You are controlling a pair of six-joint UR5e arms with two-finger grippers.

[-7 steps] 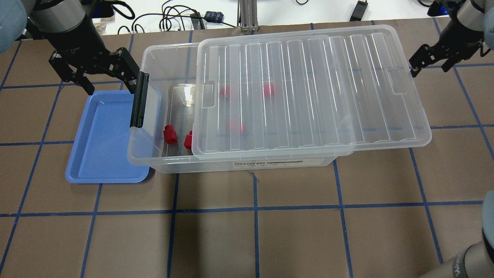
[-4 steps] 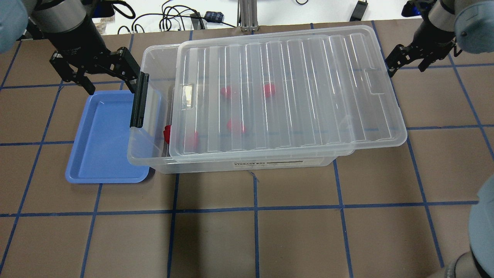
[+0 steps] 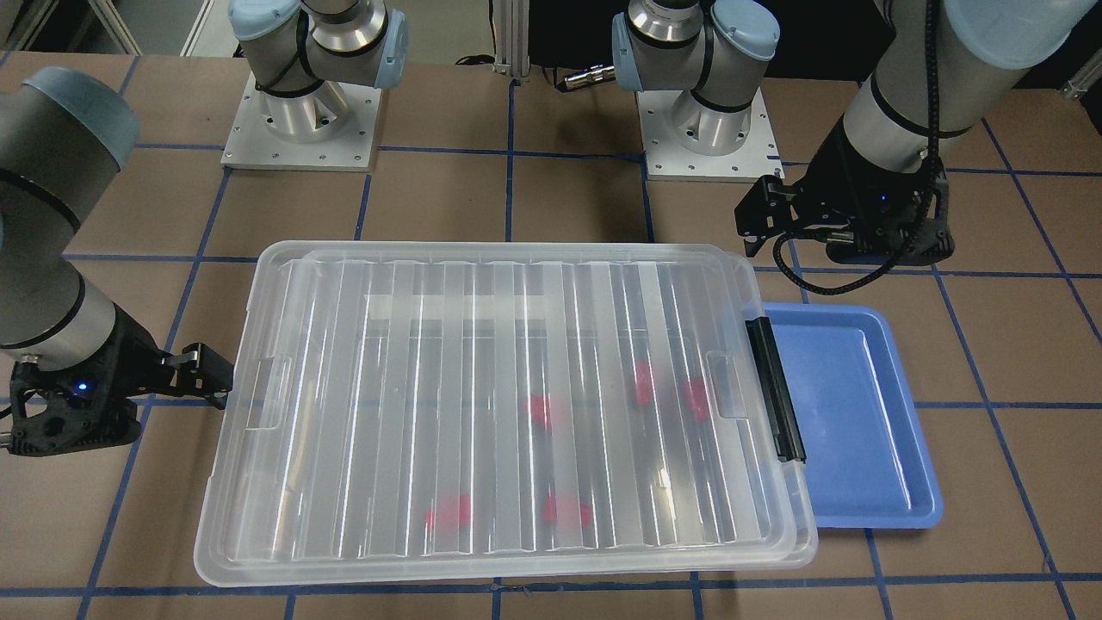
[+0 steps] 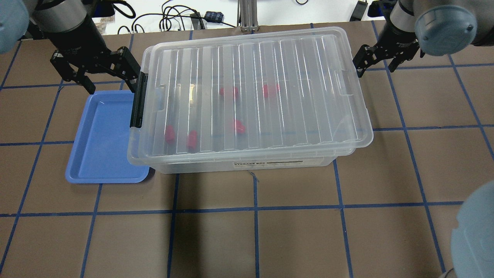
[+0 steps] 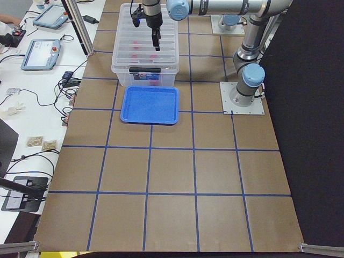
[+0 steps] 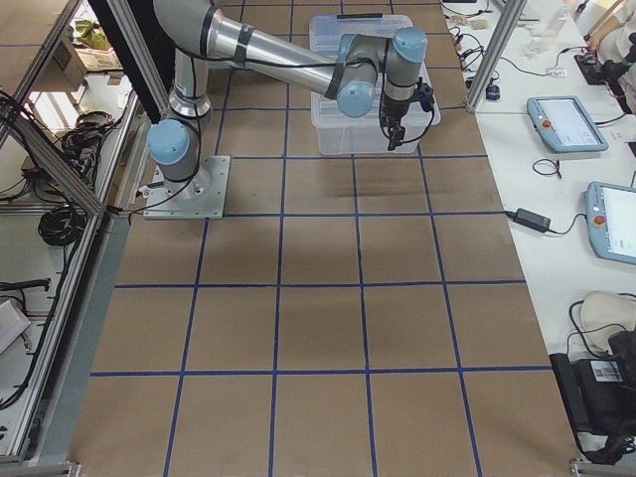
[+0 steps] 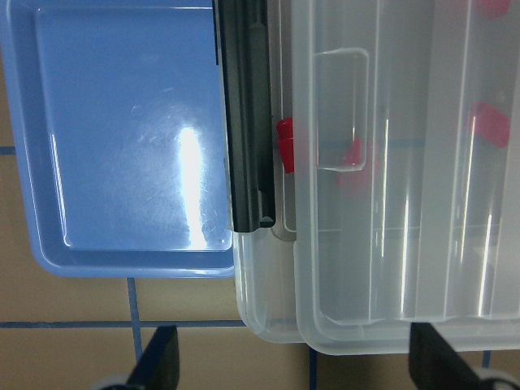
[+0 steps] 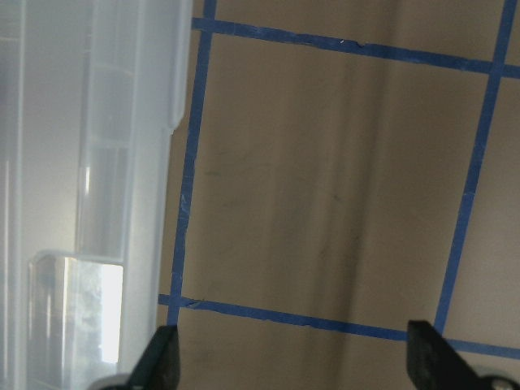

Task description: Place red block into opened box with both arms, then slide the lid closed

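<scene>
The ribbed translucent lid (image 4: 270, 77) lies over almost the whole clear box (image 4: 239, 165). In the left wrist view a narrow gap remains between the lid and the black bar (image 7: 248, 122), and one red block (image 7: 284, 145) shows in it. Several red blocks (image 4: 238, 126) show blurred through the lid. My right gripper (image 4: 376, 63) is open, with one finger against the lid's far right edge. My left gripper (image 4: 108, 77) is open by the box's far left corner, next to the black bar (image 4: 139, 100), and holds nothing.
A blue tray (image 4: 104, 143) lies against the box's left end, partly under its rim. Cables and devices lie on the white bench (image 4: 185, 17) beyond the table's far edge. Brown gridded table (image 4: 254, 231) spreads in front of the box.
The lid has slid left over the box and now covers the red blocks. My right gripper moved left with the lid's right edge. The left arm has stayed put.
</scene>
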